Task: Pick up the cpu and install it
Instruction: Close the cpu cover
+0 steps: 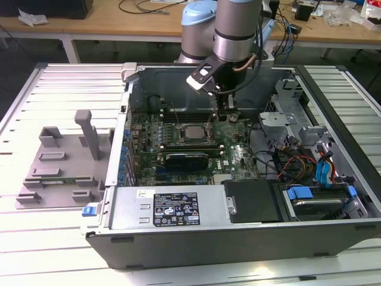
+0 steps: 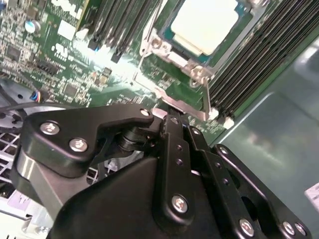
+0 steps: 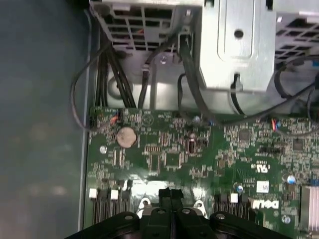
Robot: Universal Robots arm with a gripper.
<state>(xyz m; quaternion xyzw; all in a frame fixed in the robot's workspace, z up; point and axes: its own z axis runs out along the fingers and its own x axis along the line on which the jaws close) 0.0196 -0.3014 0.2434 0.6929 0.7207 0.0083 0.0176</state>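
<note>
The cpu (image 1: 193,132) lies flat in the motherboard socket inside the open computer case, its pale silver top facing up; the second wrist view has the cpu (image 2: 204,22) ringed by the socket's metal frame (image 2: 172,59). My gripper (image 1: 228,113) hangs just beside the socket, toward the exterior view's right. Its black fingers are pressed together with nothing between them in both wrist views. In the second wrist view the gripper (image 2: 172,118) has its tips at the edge of the metal frame. In the first wrist view the gripper (image 3: 171,193) hovers low over the green board.
A grey plastic tray (image 1: 59,161) with slots lies outside the case at the exterior view's left. Memory slots (image 2: 249,64) flank the socket. A metal drive cage (image 1: 286,101), loose cables (image 1: 297,161) and the power supply (image 1: 172,208) crowd the case around the board.
</note>
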